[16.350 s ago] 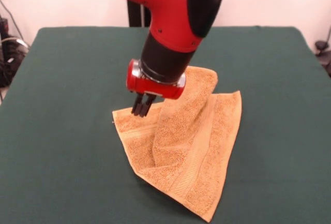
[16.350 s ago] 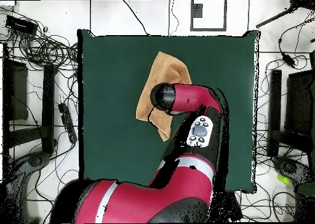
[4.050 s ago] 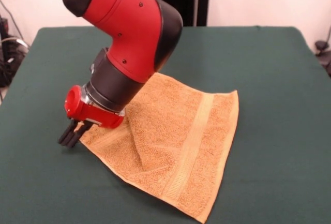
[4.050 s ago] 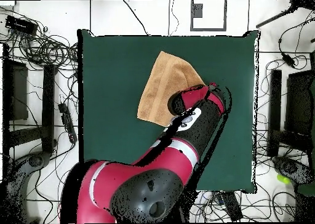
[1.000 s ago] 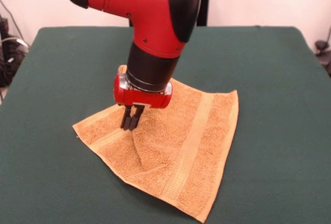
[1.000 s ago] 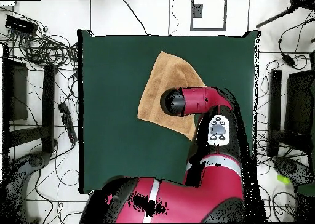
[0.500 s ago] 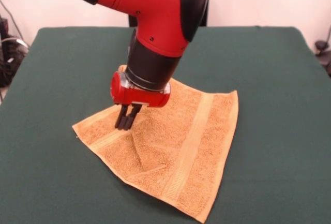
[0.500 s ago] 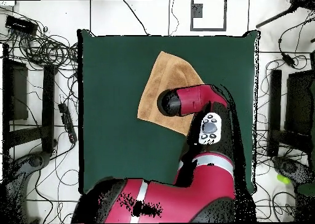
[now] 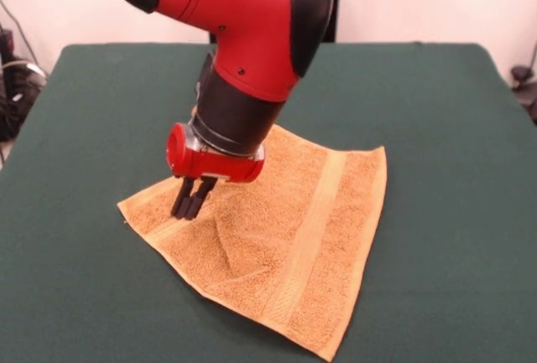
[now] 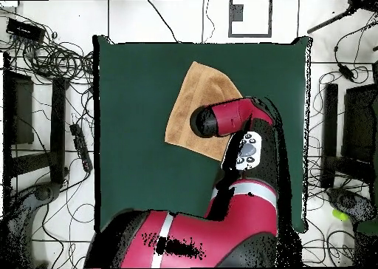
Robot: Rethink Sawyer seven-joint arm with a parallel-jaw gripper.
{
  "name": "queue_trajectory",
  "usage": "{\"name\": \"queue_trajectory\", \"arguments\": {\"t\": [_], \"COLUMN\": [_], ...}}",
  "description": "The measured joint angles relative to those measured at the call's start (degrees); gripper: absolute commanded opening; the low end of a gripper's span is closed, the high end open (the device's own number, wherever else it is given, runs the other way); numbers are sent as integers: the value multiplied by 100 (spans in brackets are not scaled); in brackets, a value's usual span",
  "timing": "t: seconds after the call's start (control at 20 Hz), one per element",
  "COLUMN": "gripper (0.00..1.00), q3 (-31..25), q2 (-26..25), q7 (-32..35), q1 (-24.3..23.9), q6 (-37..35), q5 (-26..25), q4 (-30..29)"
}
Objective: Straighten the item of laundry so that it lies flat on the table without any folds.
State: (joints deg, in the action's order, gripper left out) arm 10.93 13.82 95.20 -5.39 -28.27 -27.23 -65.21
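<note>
The item of laundry, an orange-tan towel [image 9: 310,212], lies spread like a diamond on the dark green table [image 9: 92,103]. A raised crease runs through its left half, and a flat woven band crosses the right half. My gripper [image 9: 188,204] hangs tilted over the towel's left part, fingers pressed together and shut, holding nothing. Whether the tips touch the cloth I cannot tell. In the overhead view the arm's wrist covers the gripper and part of the towel [image 10: 193,96] on the table [image 10: 133,133].
Bare green felt surrounds the towel on all sides. Tangled cables [image 10: 52,55] and dark equipment stands [image 10: 22,118] lie on the floor beyond the table's edges in the overhead view.
The gripper has shifted a little toward the towel's left corner in the front view and tilted more. The towel has kept its shape over the last second.
</note>
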Motion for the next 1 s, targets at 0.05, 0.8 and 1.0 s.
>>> {"name": "queue_trajectory", "arguments": {"t": [0.05, 0.8, 1.0], "gripper": [0, 0, 0], "q3": [0, -9, -1], "q2": [-21, -212, -226], "q7": [0, 0, 0], "q1": [-12, -137, -136], "q6": [0, -7, -7], "q5": [1, 49, 49], "q4": [12, 227, 257]}}
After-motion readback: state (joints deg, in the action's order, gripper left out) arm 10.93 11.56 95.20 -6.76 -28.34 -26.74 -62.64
